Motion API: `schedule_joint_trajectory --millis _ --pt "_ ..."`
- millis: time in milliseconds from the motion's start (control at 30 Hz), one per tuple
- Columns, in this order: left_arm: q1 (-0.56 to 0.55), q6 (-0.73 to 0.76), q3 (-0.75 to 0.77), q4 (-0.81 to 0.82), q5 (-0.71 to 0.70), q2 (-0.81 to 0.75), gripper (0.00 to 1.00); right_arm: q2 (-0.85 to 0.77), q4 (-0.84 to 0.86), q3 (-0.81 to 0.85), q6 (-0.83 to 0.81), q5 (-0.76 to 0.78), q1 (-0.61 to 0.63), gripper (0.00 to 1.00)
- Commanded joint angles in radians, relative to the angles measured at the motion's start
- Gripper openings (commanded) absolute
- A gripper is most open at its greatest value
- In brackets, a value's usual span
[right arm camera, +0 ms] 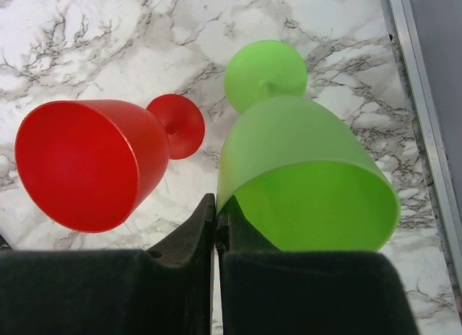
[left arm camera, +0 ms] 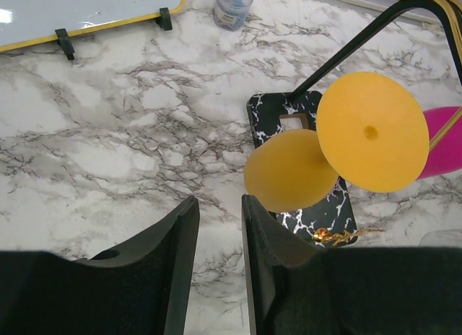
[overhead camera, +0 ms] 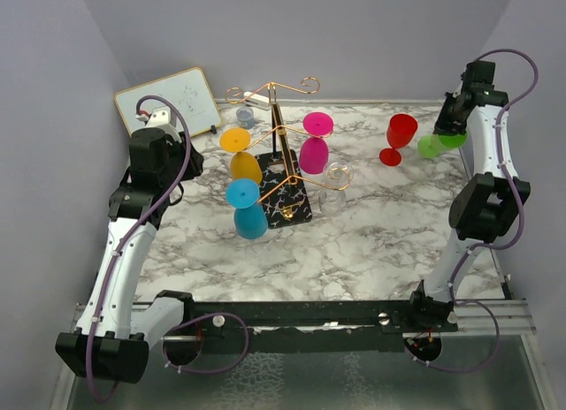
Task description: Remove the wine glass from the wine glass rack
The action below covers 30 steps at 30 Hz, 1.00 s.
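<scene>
This is a robotics lab cell, a staged test bench rather than a lived-in room. Plain lavender-grey walls (overhead camera: 354, 39) close in the far side and both flanks of a marble-patterned worktop (overhead camera: 371, 242). At the near edge, a black rail (overhead camera: 309, 315) on aluminium framing (overhead camera: 504, 311) carries two white-and-black robot arms. The left arm (overhead camera: 119, 260) and the right arm (overhead camera: 485, 207) each trail a loose purple cable (overhead camera: 522, 74). The things set out look like props. A gold wine glass rack (overhead camera: 299, 207) is hung with bright plastic glasses. A red glass (overhead camera: 400, 136) and a green glass (overhead camera: 435, 147) are at the far right. A small whiteboard (overhead camera: 172, 99) is propped at the far left.
</scene>
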Motion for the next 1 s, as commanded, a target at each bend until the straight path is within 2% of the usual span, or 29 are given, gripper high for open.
schedule_joint_trajectory --millis 0,467,700,800,967 --pt "0.000 0.009 0.000 0.030 0.036 0.004 0.33 0.030 -0.021 0.047 -0.021 -0.041 0.011 0.01" --pt "-0.001 0.009 0.012 0.017 0.048 0.019 0.34 0.082 -0.049 0.069 -0.042 -0.047 0.047 0.01" --pt "-0.001 0.007 0.020 0.012 0.046 0.024 0.46 0.095 -0.048 0.110 -0.039 -0.042 0.054 0.12" --pt "0.000 0.006 0.022 0.012 0.047 0.025 0.47 0.092 -0.044 0.127 -0.037 -0.043 0.054 0.17" --pt "-0.001 0.001 0.026 0.012 0.052 0.030 0.47 0.081 -0.041 0.153 -0.034 -0.040 0.054 0.18"
